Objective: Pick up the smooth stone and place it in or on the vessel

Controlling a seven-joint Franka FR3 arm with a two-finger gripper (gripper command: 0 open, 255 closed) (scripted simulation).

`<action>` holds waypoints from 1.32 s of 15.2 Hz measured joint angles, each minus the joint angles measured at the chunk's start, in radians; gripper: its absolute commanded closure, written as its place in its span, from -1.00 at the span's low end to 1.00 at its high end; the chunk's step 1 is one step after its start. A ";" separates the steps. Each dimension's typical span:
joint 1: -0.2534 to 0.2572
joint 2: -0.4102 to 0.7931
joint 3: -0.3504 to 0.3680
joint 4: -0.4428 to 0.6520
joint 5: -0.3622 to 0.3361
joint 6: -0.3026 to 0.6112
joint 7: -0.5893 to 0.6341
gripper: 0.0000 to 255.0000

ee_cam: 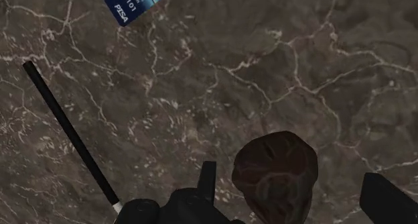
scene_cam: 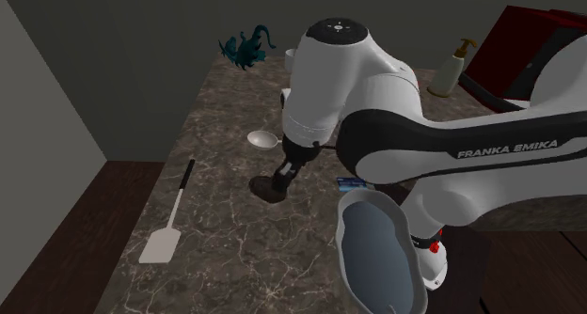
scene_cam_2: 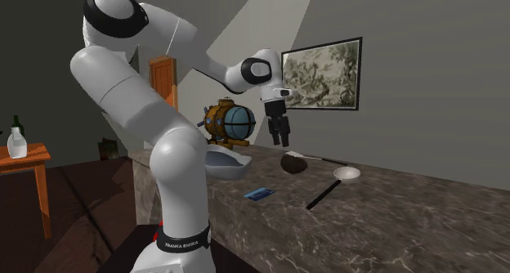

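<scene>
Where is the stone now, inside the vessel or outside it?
Outside. The dark brown stone lies on the marble counter under the open claw, apart from the grey vessel.

There is one grey vessel (scene_cam: 376, 260), with one blue card (ee_cam: 130, 1) just beside it and one dark stone (ee_cam: 274, 176) near it. One white spoon (scene_cam: 261, 138) and one black-handled spatula (scene_cam: 169, 229) lie farther from the vessel, and one teal figurine (scene_cam: 246, 49) and one soap dispenser (scene_cam: 450, 70) stand well apart from it.
</scene>
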 measured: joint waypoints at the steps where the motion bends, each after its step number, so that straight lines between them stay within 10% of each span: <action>1: -0.034 0.066 0.031 0.044 -0.030 0.001 0.008 -1.00; 6: -0.145 0.285 0.149 0.174 -0.149 0.009 0.061 -1.00; 18: -0.167 0.334 0.180 0.119 -0.171 0.104 0.079 -1.00; 19: -0.167 0.334 0.180 0.119 -0.171 0.104 0.079 1.00; 20: -0.168 0.332 0.178 0.120 -0.173 0.102 0.080 1.00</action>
